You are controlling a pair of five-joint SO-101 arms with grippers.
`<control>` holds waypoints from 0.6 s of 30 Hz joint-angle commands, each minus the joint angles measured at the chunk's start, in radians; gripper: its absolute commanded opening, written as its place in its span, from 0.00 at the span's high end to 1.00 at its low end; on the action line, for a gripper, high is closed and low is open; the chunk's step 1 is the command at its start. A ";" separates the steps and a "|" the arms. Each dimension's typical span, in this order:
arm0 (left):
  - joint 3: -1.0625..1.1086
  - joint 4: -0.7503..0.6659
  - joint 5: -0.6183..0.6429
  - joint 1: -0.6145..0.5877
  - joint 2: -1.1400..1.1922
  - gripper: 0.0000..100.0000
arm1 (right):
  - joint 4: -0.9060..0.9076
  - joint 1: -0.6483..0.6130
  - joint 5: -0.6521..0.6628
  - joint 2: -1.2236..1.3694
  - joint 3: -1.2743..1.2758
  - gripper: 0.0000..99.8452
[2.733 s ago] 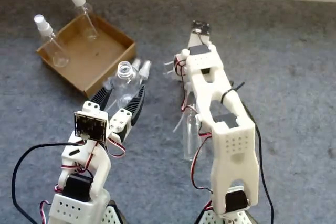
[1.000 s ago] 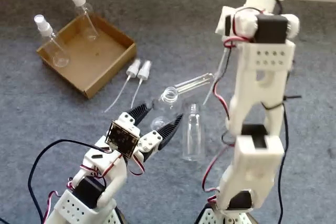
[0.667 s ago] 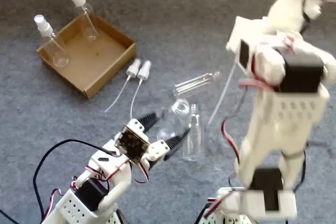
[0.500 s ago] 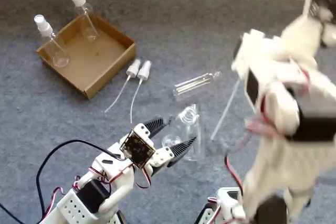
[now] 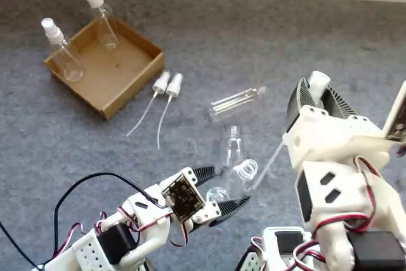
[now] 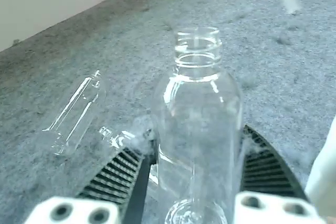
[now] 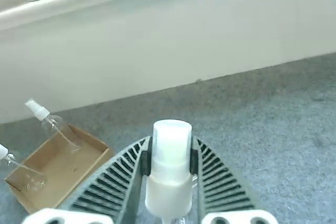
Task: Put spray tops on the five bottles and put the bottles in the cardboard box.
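**Grey carpeted bench, pale wall behind: cap and bottle both in the air, not yet joined**

Left pincer: closed on an open bottle, fingers against both sides of the body. Bottle is clear, smooth-walled and round-shouldered, with a threaded neck; in the high view it leans toward the other arm.

Right pincer: clamped on a white spray top, nozzle head standing between the ribbed fingers. In the high view its thin dip tube trails down toward the bottle mouth.

Risks, as judged:
- Tube is long and slender and the neck is narrow. A small misalignment could catch the tip on the rim and bend it.
- Slick plastic may turn or slide in the left grip once the cap is pressed or twisted.
- With the bottle tilted, the threads may go on crooked.
- Lying bottle sits just beside the held one and could get knocked.

Farther out:
- second lying bottle
- two loose spray tops
- cardboard box, two capped bottles leaning in it

Bench is otherwise grey pile.
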 commanded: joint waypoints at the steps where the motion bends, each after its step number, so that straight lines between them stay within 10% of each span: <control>1: 0.021 0.000 0.005 0.024 -0.012 0.88 | -0.225 0.012 0.011 -0.150 0.239 0.93; 18: 0.021 0.000 0.005 0.025 -0.012 0.88 | -0.450 0.015 0.011 -0.340 0.441 0.93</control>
